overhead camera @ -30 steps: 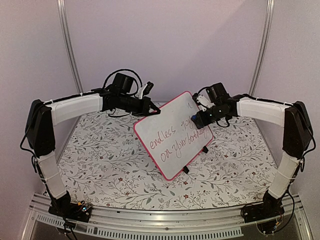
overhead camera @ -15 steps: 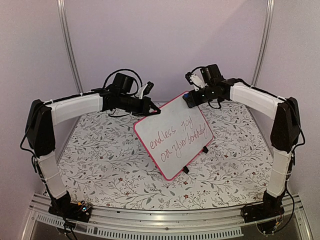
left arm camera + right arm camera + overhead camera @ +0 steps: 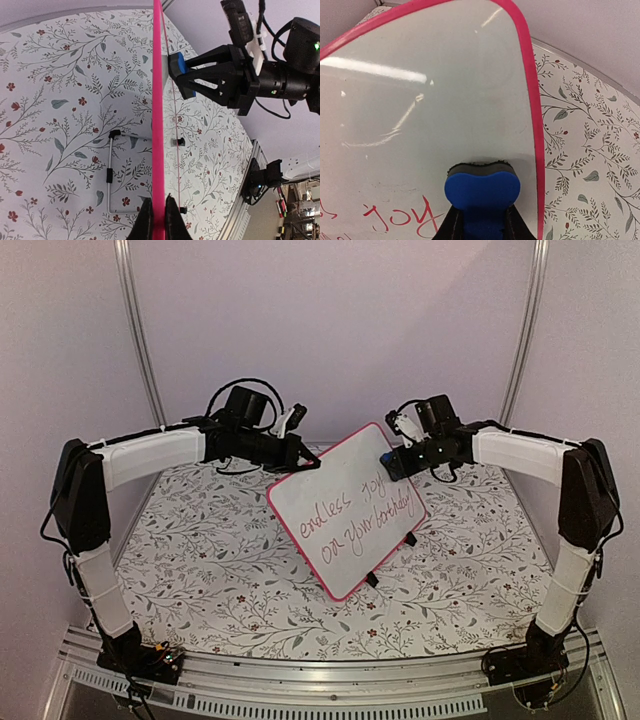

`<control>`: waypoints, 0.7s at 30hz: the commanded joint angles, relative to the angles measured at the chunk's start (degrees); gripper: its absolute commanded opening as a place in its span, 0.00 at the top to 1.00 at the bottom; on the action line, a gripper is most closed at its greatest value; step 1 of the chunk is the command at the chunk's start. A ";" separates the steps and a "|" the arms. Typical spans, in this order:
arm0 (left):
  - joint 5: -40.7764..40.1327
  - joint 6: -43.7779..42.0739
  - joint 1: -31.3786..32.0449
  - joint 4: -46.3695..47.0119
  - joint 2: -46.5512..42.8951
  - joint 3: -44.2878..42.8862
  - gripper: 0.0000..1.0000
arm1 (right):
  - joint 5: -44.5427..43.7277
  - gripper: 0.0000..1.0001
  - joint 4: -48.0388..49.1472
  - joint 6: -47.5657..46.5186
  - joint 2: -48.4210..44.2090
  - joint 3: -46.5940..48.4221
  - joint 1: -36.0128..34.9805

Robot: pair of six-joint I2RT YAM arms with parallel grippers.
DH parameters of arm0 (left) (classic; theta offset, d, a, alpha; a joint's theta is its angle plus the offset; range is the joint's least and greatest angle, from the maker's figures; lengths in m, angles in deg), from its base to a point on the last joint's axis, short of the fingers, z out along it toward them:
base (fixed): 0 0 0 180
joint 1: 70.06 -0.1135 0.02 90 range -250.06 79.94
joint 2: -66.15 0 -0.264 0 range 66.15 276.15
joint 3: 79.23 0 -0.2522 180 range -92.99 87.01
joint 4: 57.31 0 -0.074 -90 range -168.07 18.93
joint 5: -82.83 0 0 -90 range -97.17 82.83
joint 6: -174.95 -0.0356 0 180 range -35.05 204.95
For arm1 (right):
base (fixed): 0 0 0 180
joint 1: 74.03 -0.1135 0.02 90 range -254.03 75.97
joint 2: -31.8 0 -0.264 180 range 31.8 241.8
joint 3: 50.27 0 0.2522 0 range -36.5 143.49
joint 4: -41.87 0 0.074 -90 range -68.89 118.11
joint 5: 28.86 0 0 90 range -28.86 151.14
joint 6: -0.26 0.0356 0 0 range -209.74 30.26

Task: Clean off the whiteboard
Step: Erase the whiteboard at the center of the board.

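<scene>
Clamping the blue eraser [image 3: 481,190] tight, your right claw [image 3: 481,221] sets the felt against the whiteboard [image 3: 420,100] near its frame edge, just above the red writing [image 3: 400,220]. Your left claw [image 3: 159,220] is closed on the pink frame [image 3: 158,100], holding the board tilted over the middle of the table [image 3: 220,570]. Push too hard and the board may twist in that thin edge grip; drift outward and the eraser slips off.
</scene>
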 commanded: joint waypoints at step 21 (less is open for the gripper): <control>-0.90 -4.46 0.75 -0.32 -0.59 -0.74 1.00 | -0.99 1.00 -6.65 0.01 3.62 9.56 0.20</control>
